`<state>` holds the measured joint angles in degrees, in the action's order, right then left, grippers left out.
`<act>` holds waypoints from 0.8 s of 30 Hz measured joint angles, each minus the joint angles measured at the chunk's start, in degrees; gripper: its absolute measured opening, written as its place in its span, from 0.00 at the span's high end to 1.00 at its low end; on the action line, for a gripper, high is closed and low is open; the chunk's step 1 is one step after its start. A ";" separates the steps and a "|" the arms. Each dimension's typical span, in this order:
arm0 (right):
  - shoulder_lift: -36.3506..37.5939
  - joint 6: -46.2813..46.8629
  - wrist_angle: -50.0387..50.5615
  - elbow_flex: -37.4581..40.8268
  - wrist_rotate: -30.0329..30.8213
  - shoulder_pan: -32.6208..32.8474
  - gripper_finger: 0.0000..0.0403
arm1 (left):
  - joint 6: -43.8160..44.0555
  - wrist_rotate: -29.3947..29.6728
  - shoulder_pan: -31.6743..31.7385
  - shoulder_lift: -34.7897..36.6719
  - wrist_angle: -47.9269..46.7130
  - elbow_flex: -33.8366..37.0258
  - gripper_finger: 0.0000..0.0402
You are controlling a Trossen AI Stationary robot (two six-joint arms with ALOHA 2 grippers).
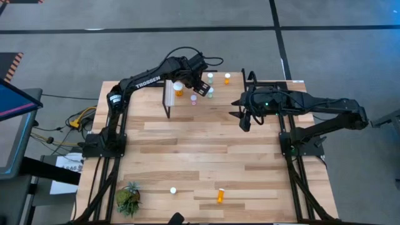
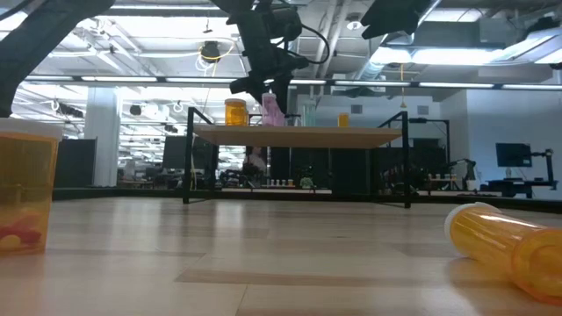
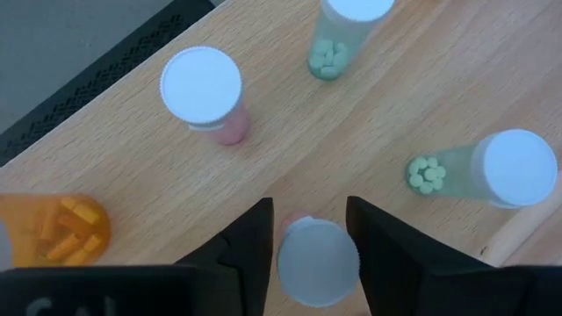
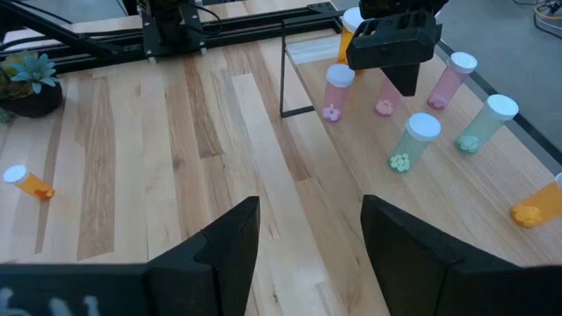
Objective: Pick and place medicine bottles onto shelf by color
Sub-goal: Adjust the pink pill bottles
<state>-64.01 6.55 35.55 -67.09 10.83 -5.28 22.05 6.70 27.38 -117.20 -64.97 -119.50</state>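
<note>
The shelf (image 1: 183, 90) stands at the table's far side. On it stand an orange bottle (image 1: 179, 90), two pink bottles (image 4: 336, 88) (image 4: 448, 79), two pale green bottles (image 4: 413, 140) (image 4: 486, 123) and a second orange bottle (image 4: 536, 206). My left gripper (image 1: 199, 87) is above the shelf's left part, shut on another pink bottle (image 4: 385, 96). My right gripper (image 1: 244, 122) hangs open and empty just in front of the shelf's right part. Two more bottles (image 1: 222, 195) (image 1: 173, 190) are on the table near its front edge; the orange one lies on its side. My left gripper pinches the pink bottle between its two fingers (image 3: 250, 250), at the top by the white cap (image 3: 318, 263). The fingers come from above, pointing down. The bottle hangs slightly tilted below them, its base (image 2: 274, 123) at the shelf top; whether it rests there I cannot tell.
A small green potted plant (image 1: 128, 199) stands at the table's front left corner. The shelf's black legs (image 1: 167, 106) stand on the table. In the low view a large orange bottle (image 2: 26, 189) is close at the left and a lying one (image 2: 509, 246) at the right.
</note>
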 joint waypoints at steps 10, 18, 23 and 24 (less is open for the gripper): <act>0.00 0.00 0.00 0.00 -0.02 0.00 0.45 | -1.17 0.12 0.02 0.01 1.06 0.00 0.74; 0.00 0.00 -0.02 0.00 -0.02 0.00 0.45 | -1.48 0.07 0.60 0.01 2.89 0.00 0.73; 0.00 0.00 -0.02 0.00 -0.02 0.02 0.45 | -1.48 0.04 0.76 0.01 2.69 0.00 0.73; 0.00 0.00 -0.02 0.00 -0.02 0.00 0.45 | -1.48 0.04 0.76 0.01 2.69 0.00 0.73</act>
<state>-64.01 6.55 35.53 -67.09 10.81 -5.28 20.58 6.74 28.14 -117.19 -62.28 -119.50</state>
